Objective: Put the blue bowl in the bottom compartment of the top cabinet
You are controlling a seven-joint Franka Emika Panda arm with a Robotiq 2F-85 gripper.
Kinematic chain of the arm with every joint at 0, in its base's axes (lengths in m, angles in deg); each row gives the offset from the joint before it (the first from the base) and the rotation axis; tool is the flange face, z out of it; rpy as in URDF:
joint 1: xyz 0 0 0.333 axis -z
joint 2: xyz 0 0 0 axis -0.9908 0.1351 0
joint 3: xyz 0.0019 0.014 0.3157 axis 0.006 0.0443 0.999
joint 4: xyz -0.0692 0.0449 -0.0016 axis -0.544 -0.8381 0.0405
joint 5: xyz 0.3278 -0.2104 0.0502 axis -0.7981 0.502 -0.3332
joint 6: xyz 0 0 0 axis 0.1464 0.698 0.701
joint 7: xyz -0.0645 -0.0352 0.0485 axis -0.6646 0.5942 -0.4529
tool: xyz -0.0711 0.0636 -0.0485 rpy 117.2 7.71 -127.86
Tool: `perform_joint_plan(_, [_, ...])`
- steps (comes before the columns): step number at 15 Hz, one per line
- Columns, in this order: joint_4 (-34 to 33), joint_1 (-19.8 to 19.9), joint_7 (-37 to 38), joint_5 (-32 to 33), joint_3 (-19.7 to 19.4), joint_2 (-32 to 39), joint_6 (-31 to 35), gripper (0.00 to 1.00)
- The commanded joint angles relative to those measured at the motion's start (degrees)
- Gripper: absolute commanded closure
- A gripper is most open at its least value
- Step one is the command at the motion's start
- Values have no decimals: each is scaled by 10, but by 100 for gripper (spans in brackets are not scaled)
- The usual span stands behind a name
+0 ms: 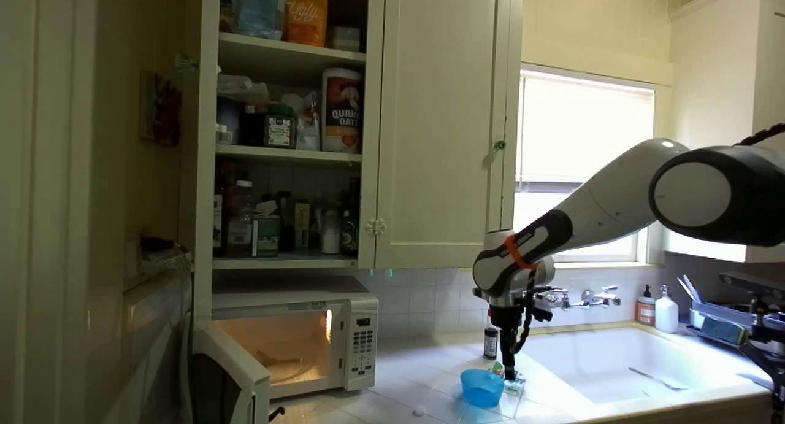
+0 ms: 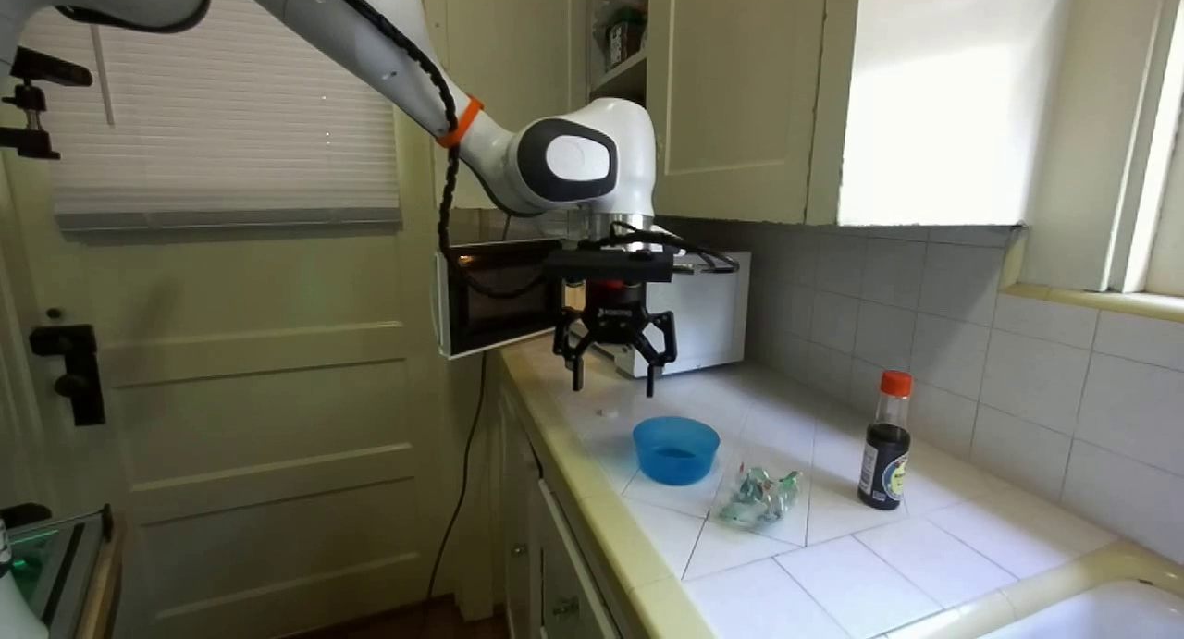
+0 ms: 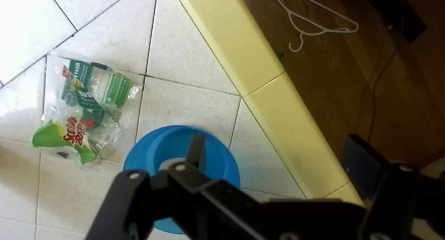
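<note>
Jaws stand wide apart on the black gripper (image 2: 614, 391), which hangs pointing down above the white tiled counter (image 2: 860, 574). Lower down, the blue bowl (image 2: 676, 461) sits upright on the counter, apart from the gripper; in the wrist view the gripper hides part of it. How high the gripper hangs over the counter is hard to judge from these angles. Near the bowl lies a crumpled clear wrapper (image 3: 88, 101) printed in green, and past that, toward the tiled wall (image 2: 1031, 380), stands a red-capped dark bottle (image 2: 885, 459). Farther along the counter, in both exterior views, the white microwave (image 1: 362, 356) has its door (image 2: 499, 292) swung out, and an exterior view shows it lit inside. Above it hangs the top cabinet (image 1: 438, 129), whose bottom compartment (image 1: 300, 262) holds bottles (image 1: 240, 224) and a green box (image 1: 266, 236); in the bay over that stands a Quaker Oats canister (image 1: 342, 111), beside a plastic bag (image 1: 308, 123).
</note>
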Motion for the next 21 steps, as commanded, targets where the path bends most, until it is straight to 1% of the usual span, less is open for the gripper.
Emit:
perform_joint_plan(1, [-106, 4, 29, 6, 22, 95, -35, 0])
perform_joint_plan(3, [-149, -2, 52, 18, 29, 134, -49, 0])
perform_joint_plan(5, [-192, -1, 64, 20, 36, 168, -76, 0])
perform_joint_plan(8, [-230, 1, 83, 16, 44, 201, -103, 1])
perform_joint_plan(9, [-235, 2, 91, 15, 45, 208, -105, 6])
perform_joint_plan(10, [-233, 2, 102, 14, 45, 210, -102, 9])
perform_joint_plan(11, [-233, 3, 113, 13, 44, 213, -99, 30])
perform_joint_plan(13, [-240, 9, 121, 10, 46, 223, -105, 35])
perform_joint_plan(14, [-242, 11, 125, 10, 47, 225, -105, 41])
perform_joint_plan(15, [-242, 12, 130, 10, 48, 227, -104, 51])
perform_joint_plan(17, [-241, 12, 139, 14, 47, 227, -100, 66])
perform_joint_plan(18, [-239, 10, 145, 16, 46, 225, -96, 74])
perform_joint_plan(21, [-227, -8, 183, 42, 37, 206, -89, 97])
